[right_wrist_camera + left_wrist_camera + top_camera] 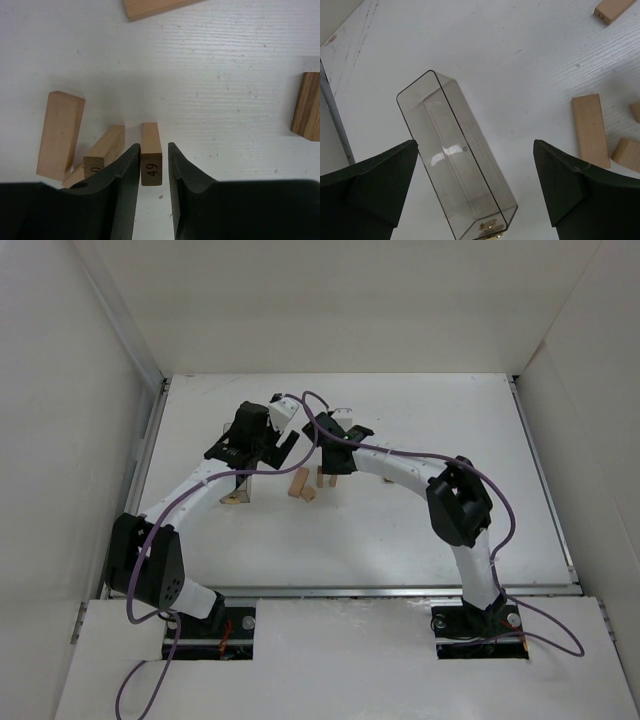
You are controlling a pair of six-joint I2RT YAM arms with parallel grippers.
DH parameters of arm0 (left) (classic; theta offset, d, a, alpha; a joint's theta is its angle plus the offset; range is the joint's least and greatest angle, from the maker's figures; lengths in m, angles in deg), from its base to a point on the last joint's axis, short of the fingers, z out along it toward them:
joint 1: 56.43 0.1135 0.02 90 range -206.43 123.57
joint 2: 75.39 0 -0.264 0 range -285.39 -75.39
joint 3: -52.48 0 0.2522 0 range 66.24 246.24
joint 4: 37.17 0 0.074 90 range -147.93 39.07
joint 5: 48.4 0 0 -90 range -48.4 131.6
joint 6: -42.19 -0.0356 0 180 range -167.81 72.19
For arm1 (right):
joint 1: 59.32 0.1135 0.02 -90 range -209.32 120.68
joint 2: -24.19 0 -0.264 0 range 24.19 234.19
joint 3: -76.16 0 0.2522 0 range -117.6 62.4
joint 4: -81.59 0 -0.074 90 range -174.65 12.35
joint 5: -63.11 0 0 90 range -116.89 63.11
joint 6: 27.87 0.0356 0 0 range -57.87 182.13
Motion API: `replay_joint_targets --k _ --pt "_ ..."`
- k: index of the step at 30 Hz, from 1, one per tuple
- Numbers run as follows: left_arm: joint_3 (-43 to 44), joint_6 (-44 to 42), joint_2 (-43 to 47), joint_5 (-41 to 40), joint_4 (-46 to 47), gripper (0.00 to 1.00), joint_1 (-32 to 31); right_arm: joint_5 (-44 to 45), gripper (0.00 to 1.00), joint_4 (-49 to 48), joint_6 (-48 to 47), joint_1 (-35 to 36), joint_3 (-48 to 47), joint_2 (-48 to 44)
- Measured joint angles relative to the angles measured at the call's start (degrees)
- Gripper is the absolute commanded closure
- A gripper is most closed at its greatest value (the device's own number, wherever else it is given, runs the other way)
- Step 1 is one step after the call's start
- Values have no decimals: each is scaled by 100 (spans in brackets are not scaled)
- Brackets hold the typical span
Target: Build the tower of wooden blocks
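Several tan wood blocks lie loose mid-table [298,483]; no stacked tower shows. In the right wrist view a small block marked 49 [151,162] stands upright between the fingers of my right gripper [152,146]. The left finger touches it and a thin gap shows at the right finger. Beside it are a block marked 0 [104,152] and a plank lying flat. My left gripper [475,145] is wide open above a clear plastic box [455,160], touching nothing. A plank [590,130] and a small block [626,154] lie to its right.
The clear box also shows in the top view [238,490], left of the blocks. Another plank [155,7] and a darker block [306,106] lie near the right gripper [328,468]. White walls enclose the table on three sides.
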Motion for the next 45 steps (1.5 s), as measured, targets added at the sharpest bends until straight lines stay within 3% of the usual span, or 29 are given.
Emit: replay_joint_targets --k 6,9,14,45 --pt "-2 -31 2 -2 0 0 0 -2 67 13 0 0 -2 11" --pt "-7 -42 2 -2 2 0 0 -7 75 22 0 0 -2 11" --pt "-7 -44 2 -4 2 0 0 -4 100 28 13 0 -2 11" --pt "-92 -149 22 -39 181 0 0 -26 99 319 39 142 -317 181"
